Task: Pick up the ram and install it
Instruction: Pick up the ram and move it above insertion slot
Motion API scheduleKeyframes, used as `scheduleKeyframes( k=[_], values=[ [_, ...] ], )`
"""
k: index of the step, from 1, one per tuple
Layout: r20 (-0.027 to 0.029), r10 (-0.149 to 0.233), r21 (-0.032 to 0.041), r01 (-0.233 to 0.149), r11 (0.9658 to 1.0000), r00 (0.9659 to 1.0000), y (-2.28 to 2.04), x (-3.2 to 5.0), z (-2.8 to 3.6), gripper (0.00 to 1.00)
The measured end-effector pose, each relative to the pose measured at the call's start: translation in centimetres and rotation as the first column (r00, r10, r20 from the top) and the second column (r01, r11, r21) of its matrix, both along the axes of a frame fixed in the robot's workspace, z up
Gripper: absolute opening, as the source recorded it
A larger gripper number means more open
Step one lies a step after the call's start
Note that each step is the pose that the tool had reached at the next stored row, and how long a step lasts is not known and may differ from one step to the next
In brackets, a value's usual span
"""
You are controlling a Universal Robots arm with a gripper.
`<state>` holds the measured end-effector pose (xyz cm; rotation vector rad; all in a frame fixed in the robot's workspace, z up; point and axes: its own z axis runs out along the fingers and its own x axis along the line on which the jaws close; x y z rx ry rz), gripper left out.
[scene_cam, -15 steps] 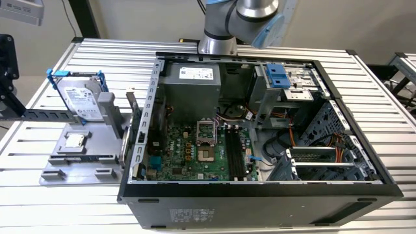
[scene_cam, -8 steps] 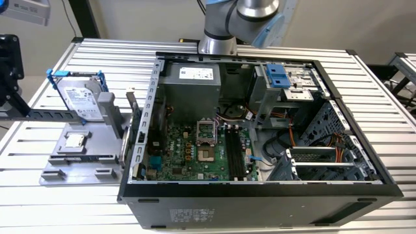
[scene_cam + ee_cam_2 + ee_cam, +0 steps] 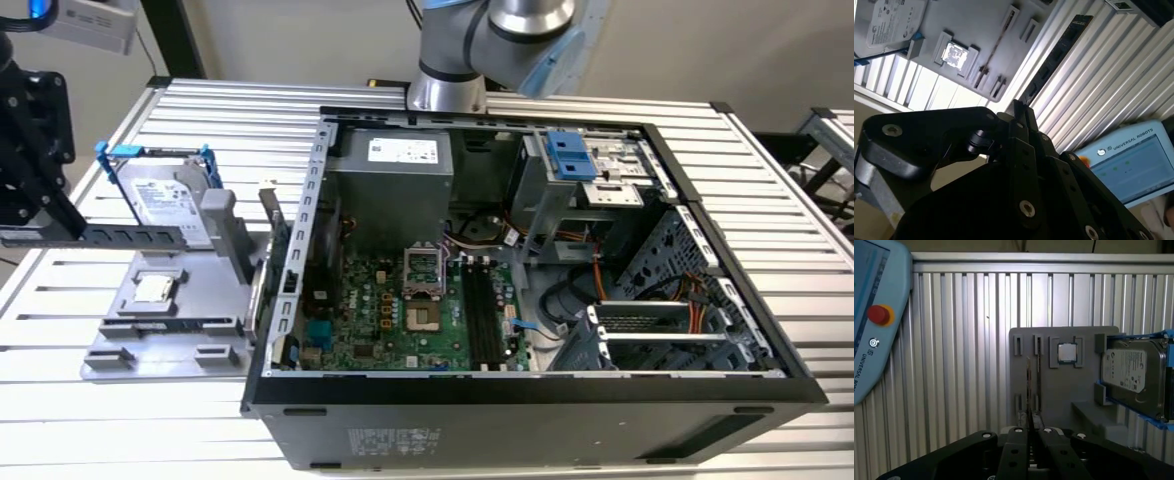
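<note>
Exterior view: nearest, an open black metal computer case (image 3: 534, 410) lies on the ribbed aluminium table (image 3: 787, 200). Near the table edge at the exterior view's left, the black gripper (image 3: 38, 225) clamps the ram (image 3: 120, 237), a thin dark-green circuit-board stick, level over a grey plastic tray (image 3: 160, 345). First wrist view: stick edge-on between the jaws, blue-framed silver hard drive (image 3: 1129, 372) beyond. Second wrist view: the ram (image 3: 1054, 60) slants over the slats.

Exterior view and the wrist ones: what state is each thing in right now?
tool: shut on the ram
ram: held in the air, not installed
computer case: side open
motherboard slots: empty
hard drive: standing on edge in the grey holder
processor chip: lying flat on the grey holder
</note>
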<state>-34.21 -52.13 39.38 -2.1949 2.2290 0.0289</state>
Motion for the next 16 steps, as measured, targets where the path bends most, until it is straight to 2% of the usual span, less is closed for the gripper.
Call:
scheduleKeyframes(
  k=[10,16],
  values=[
    [0.0000,0.000,-0.0001,0.000,1.0000,1.0000,0.05,2.19,0.00,0.00],
    [-0.0001,0.000,-0.0003,0.000,1.0000,1.0000,0.08,3.79,0.00,0.00]
  ],
)
